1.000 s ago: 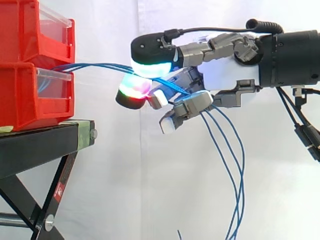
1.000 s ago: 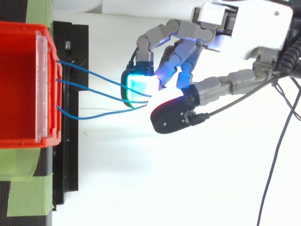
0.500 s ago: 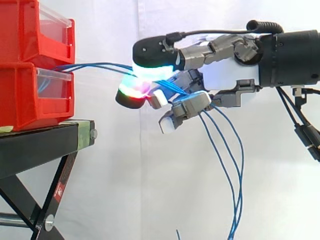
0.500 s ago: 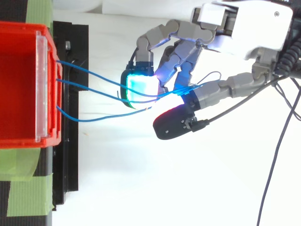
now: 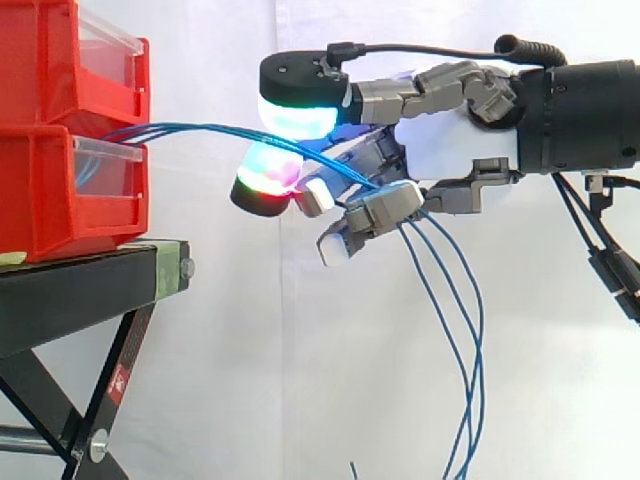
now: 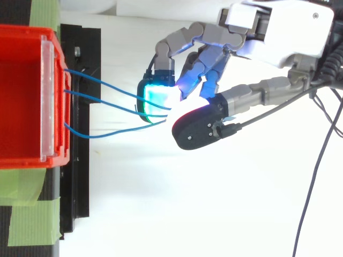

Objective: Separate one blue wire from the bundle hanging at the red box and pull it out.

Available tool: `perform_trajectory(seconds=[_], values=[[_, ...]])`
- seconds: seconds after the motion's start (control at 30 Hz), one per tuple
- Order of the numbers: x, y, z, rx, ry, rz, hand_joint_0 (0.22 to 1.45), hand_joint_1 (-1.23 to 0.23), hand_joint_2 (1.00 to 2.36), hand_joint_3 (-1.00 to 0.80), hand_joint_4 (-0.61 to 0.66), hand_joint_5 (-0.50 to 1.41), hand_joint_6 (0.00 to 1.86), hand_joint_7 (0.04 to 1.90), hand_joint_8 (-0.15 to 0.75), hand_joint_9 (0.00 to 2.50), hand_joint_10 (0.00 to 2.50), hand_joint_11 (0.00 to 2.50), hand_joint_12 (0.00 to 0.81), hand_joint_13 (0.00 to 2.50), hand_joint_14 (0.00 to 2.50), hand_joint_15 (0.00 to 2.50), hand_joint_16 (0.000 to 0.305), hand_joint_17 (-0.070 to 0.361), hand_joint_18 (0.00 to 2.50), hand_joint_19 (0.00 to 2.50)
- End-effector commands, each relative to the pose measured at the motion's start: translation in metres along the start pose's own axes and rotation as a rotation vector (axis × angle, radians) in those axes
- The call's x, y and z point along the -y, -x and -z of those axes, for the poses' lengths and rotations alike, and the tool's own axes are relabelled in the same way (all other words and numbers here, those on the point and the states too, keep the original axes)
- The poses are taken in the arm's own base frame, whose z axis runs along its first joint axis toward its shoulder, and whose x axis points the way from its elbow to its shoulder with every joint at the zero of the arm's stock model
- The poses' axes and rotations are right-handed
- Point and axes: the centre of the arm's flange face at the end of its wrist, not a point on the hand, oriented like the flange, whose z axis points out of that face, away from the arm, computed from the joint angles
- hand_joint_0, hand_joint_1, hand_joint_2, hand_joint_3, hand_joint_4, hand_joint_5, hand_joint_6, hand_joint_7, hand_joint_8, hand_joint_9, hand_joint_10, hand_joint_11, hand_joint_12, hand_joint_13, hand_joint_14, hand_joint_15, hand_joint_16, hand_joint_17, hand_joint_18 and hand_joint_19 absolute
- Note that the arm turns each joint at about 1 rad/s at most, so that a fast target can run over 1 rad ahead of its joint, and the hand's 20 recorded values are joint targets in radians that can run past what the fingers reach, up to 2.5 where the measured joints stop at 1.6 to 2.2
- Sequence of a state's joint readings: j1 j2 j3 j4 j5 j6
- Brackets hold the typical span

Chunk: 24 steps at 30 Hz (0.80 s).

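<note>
Writing: a small red-and-white sticker (image 5: 117, 383) on the leg of the black stand (image 5: 80, 290), below the red bins (image 5: 40, 190); print too small to read.
Setting: two red bins stacked on the black stand, white curtain (image 5: 250, 350) behind; green tape (image 6: 29, 219) on the stand beside the bins.
Blue wires (image 5: 190, 127): three, leaving the front of the red bins between upper and lower bin, running roughly level away from them, then hanging straight down.
Robot hand (image 5: 455, 150): level with the bins' fronts, clear of them; fingers curled, thumb above, wires passing between.
</note>
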<state>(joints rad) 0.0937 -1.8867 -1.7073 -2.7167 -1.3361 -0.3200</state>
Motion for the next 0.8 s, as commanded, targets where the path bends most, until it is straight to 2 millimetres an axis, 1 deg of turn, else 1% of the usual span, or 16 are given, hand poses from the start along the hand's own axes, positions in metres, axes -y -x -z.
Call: perform_trajectory(seconds=[0.0, 0.03, 0.1, 0.27, 0.37, 0.47, 0.6, 0.77], values=[[-0.0002, -0.0008, 0.0, -0.001, 0.0, 0.001, 0.67, -0.66, 1.02, -0.31, 0.22, -0.25, 0.83, 1.07, 0.352, 0.93, 0.02, 1.1, 0.31, 1.42, 0.17, 1.53, 0.054, 0.12, 0.68, 0.8], [0.0001, 0.0001, 0.0, 0.0, 0.0, 0.001, 0.67, -0.66, 1.02, -0.3, 0.22, -0.25, 0.83, 1.06, 0.354, 0.93, 0.02, 1.1, 0.299, 1.42, 0.16, 1.53, 0.054, 0.12, 0.68, 0.8], [0.0002, 0.0, 0.0001, 0.0, -0.002, -0.001, 0.68, -0.67, 1.02, -0.27, 0.22, -0.25, 0.84, 1.06, 0.351, 0.94, 0.02, 1.1, 0.304, 1.43, 0.17, 1.54, 0.053, 0.119, 0.68, 0.8], [0.0001, 0.0001, 0.0, 0.0, 0.0, 0.001, 0.68, -0.67, 1.02, -0.26, 0.2, -0.24, 0.84, 1.05, 0.352, 0.96, 0.02, 1.12, 0.304, 1.43, 0.17, 1.53, 0.053, 0.119, 0.69, 0.8], [-0.0002, -0.0008, 0.0, -0.001, 0.0, 0.001, 0.69, -0.7, 1.02, -0.23, 0.2, -0.24, 0.84, 1.04, 0.355, 0.96, 0.02, 1.12, 0.301, 1.43, 0.17, 1.54, 0.052, 0.118, 0.69, 0.8], [-0.0005, -0.0017, -0.0001, -0.003, 0.001, 0.001, 0.71, -0.75, 1.03, -0.19, 0.2, -0.24, 0.84, 1.08, 0.351, 0.97, 0.02, 1.12, 0.299, 1.42, 0.17, 1.56, 0.052, 0.117, 0.68, 0.81], [-0.0005, -0.0017, -0.0001, -0.003, 0.001, 0.001, 0.7, -0.81, 1.02, -0.22, 0.2, -0.24, 0.84, 1.11, 0.343, 0.94, 0.02, 1.13, 0.31, 1.41, 0.15, 1.57, 0.052, 0.117, 0.66, 0.81], [-0.0005, -0.0017, -0.0001, -0.003, 0.001, 0.001, 0.71, -0.84, 1.02, -0.24, 0.19, -0.25, 0.83, 1.11, 0.332, 0.91, 0.02, 1.1, 0.3, 1.39, 0.14, 1.58, 0.052, 0.117, 0.65, 0.8]])
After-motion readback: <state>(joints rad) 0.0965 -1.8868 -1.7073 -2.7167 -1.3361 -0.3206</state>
